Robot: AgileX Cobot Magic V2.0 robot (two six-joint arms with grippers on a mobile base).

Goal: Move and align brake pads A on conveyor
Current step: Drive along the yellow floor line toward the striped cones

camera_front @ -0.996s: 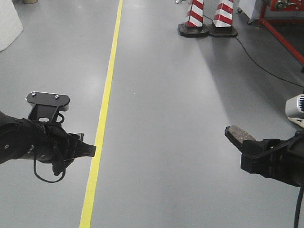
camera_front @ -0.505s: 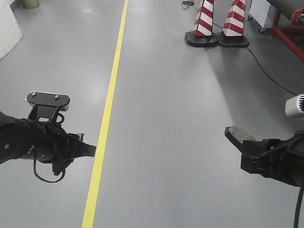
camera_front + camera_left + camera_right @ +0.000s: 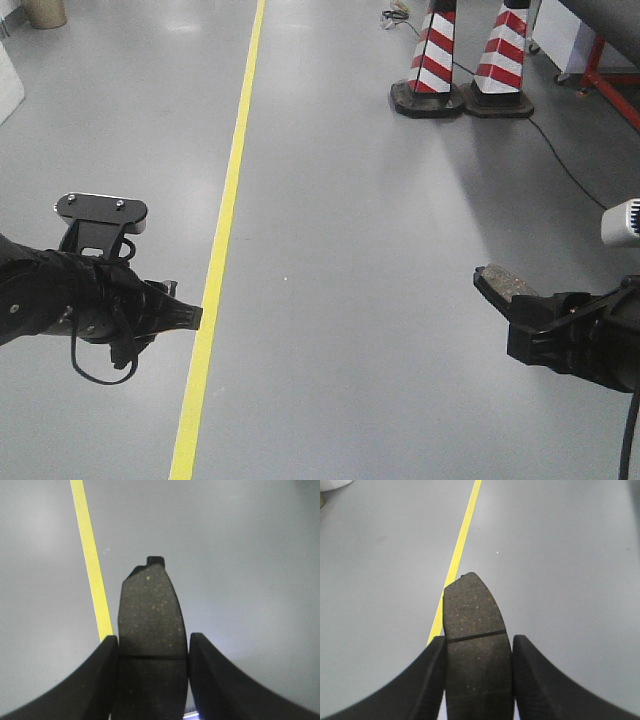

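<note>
The left gripper [image 3: 190,317] is sitting at about nine o'clock in the front view, and its wrist camera shows its two black fingers [image 3: 107,665] pressing on the long sides of a brake pad [image 3: 151,617], which is sticking out toward twelve o'clock with a groove across its middle. The right gripper [image 3: 520,315] is hanging at about four o'clock, likewise clamping a second brake pad [image 3: 503,282] whose speckled tip is pointing toward ten o'clock. Both pads are being carried above a grey floor [image 3: 360,220]. A yellow line [image 3: 222,230] is running from twelve to six o'clock beside the left gripper. Two red-and-white cones [image 3: 470,60] are standing at one o'clock, a black cable [image 3: 570,170] trailing past them.
</note>
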